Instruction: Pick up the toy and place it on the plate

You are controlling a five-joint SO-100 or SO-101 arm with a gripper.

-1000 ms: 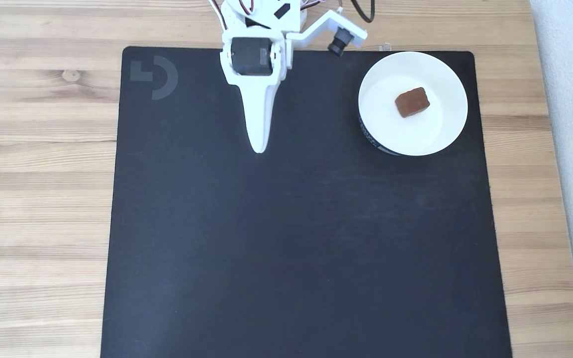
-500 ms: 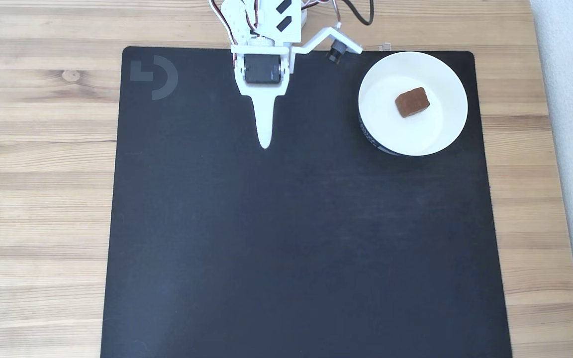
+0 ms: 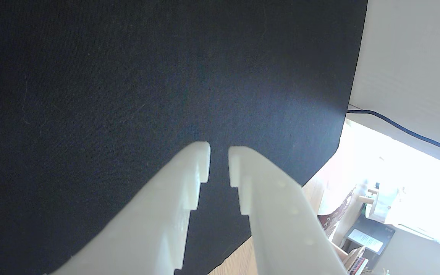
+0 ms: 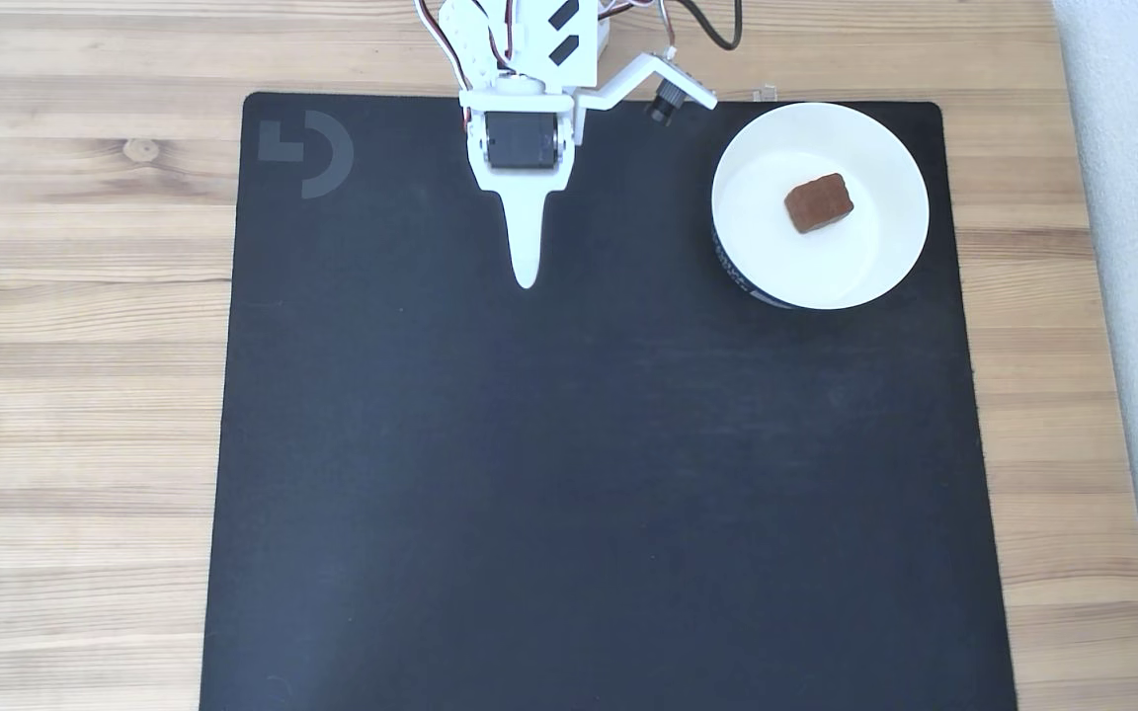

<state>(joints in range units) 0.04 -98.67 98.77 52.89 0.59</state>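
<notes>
- Toy [image 4: 818, 202] lies inside the plate [image 4: 900, 158], a little right of its middle in the fixed view, tilted slightly and clear of the rim.
- Plate sits at the far right corner of the black mat [image 4: 609, 474], which covers most of the wooden table [image 4: 75, 395].
- Gripper [image 4: 527, 281] points down the mat from the arm's base at the top edge, well apart from the plate and to its left in the fixed view.
- Wrist view shows the gripper [image 3: 219, 149] over bare mat, its jaws nearly together with a thin slit between the tips and nothing held.
- Judging by how things lie, the placing looks done and the arm appears parked.
- Toy looks small, light and stiff, with a rough matte skin that should give the pads good purchase.
- A fresh grasp would best take it across its two short sides, coming straight down so the tips miss the raised rim.
- Plate seems light enough to slide on the mat if nudged.
</notes>
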